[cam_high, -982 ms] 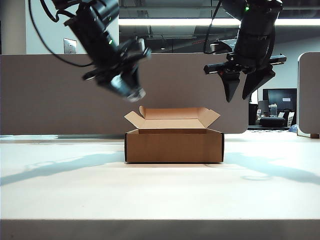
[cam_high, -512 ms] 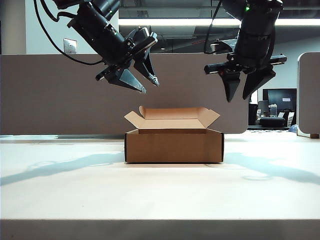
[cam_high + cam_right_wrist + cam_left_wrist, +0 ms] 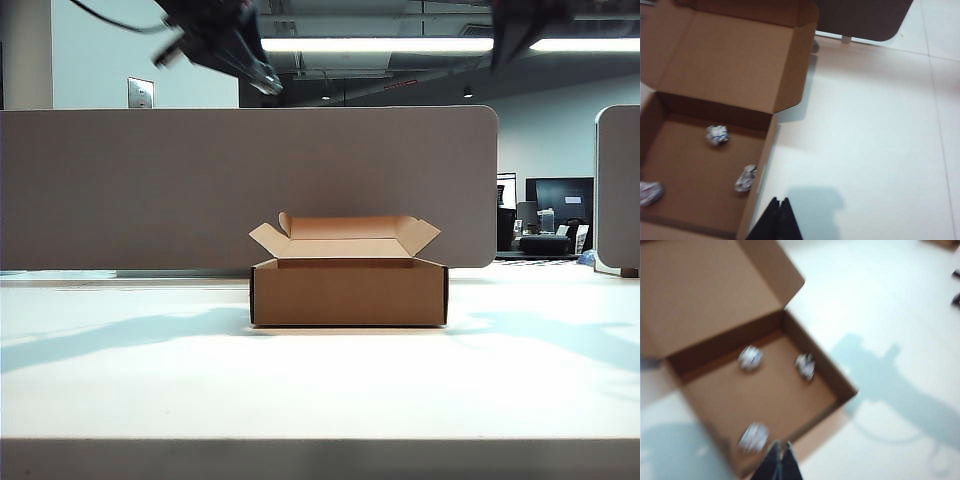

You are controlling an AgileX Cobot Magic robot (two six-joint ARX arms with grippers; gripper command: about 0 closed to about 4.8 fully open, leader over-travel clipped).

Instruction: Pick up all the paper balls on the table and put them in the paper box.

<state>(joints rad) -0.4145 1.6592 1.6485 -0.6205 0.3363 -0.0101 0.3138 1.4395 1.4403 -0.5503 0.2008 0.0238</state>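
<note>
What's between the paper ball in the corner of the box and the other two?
Nothing but bare cardboard floor of the paper box, seen in the left wrist view.

The white surface [image 3: 320, 385] carries one thing directly: a brown cardboard box [image 3: 348, 290], resting flat with its flaps folded open. In the left wrist view the box [image 3: 755, 390] sits right under the closed jaws, its near edge by their tips. In the right wrist view the box [image 3: 705, 165] lies just beside the closed jaws, which hang over bare white surface [image 3: 875, 140]. Soft arm shadows fall across the top.
</note>
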